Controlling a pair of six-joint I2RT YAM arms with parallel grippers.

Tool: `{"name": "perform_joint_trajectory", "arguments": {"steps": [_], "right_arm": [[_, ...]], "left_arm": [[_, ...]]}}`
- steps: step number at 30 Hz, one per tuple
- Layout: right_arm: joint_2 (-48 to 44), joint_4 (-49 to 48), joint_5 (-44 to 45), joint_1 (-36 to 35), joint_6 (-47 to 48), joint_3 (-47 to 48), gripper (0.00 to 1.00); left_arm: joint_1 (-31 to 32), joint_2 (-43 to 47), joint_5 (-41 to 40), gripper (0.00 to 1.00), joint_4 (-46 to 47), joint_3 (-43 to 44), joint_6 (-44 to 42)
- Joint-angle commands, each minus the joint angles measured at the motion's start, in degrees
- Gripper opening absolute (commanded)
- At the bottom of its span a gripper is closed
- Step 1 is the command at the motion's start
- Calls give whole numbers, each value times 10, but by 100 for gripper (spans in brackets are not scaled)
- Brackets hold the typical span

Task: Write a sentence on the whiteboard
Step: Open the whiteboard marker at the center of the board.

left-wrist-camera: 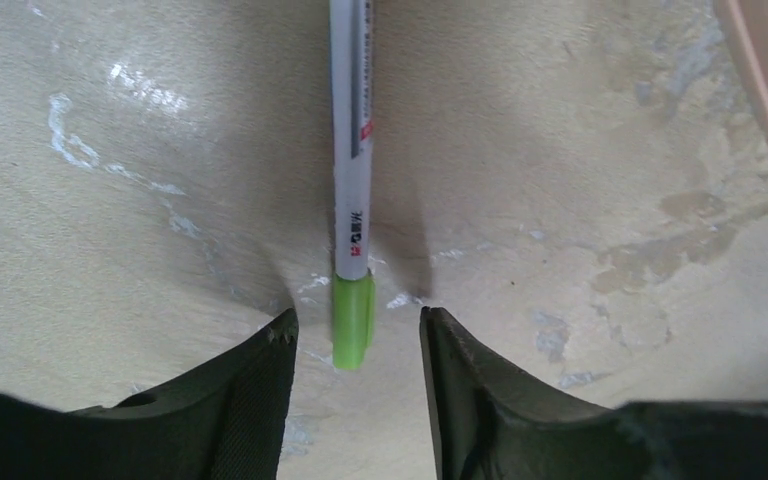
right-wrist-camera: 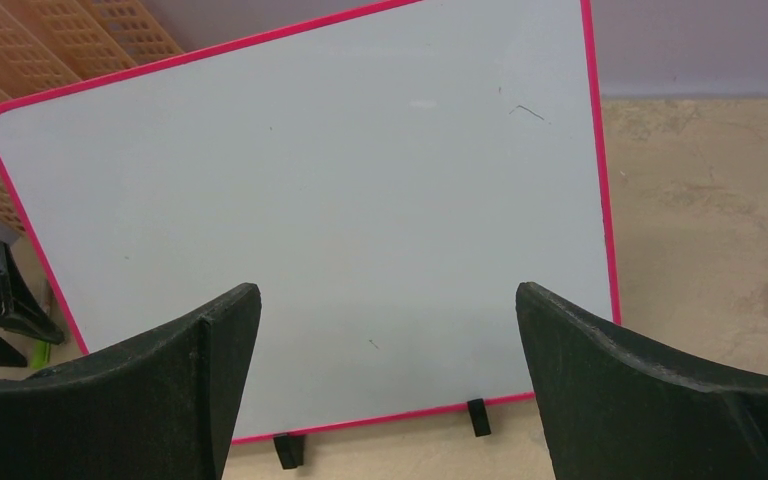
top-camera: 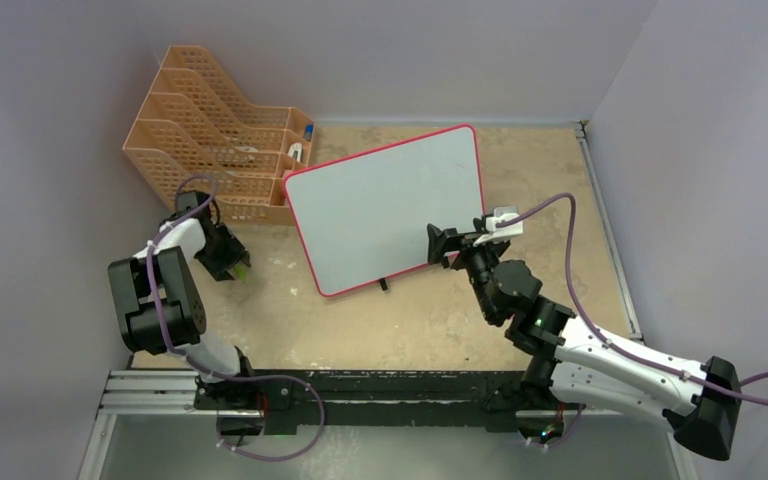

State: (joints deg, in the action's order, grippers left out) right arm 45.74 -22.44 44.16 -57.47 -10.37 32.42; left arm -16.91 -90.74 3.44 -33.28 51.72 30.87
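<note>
From above, your whiteboard (top-camera: 385, 205) stands propped near the middle of the tabletop (top-camera: 440, 320), with an orange file rack (top-camera: 210, 130) at its 10 o'clock. The left jaws are down by the tabletop at the board's 9 o'clock, where a sliver of green marker (top-camera: 243, 268) shows. The right jaws hang over the board's face at about 4 o'clock. In the left wrist view, the marker (left-wrist-camera: 350, 150) lies flat on the tabletop, pointing to 12 o'clock. Its green end (left-wrist-camera: 353, 320), which looks like the cap, sits between the left jaws. They stand apart, with a gap on both sides, so nothing is gripped yet. In the right wrist view, the right jaws are spread wide and empty, facing the whiteboard (right-wrist-camera: 310, 200) square on. Its pink-framed face is bare except for a few faint stray marks toward 1 o'clock. You are at the very start, by my reading. No word of the sentence is written, and the marker must still be clamped, lifted, probably uncapped and carried to the board.
</note>
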Motion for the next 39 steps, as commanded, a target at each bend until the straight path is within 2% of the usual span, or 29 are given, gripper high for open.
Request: {"name": "perform_joint_trajectory", "arguments": {"steps": [1,10,20,24,32,39], "right_arm": [[1,-33,12,-3,8,1,99],[4,-35,16,-2,8,1,99],[5,-24,14,-3,5,8,99],[19,-10,2,-2,10,22,99],[89,123,-11,-3,-46,108,99],[170,368,-2,-3,-179,285,99]], "left_arm": [[-2,-13,-30,44,17,13,-12],[9,-41,-50,34,11,12,-29],[55,-42,-101,3,-27,32,-40],[55,-2,-110,0,-34,30,-49],[55,117,-98,0,-44,35,-73],[56,251,-55,0,-37,49,-82]]}}
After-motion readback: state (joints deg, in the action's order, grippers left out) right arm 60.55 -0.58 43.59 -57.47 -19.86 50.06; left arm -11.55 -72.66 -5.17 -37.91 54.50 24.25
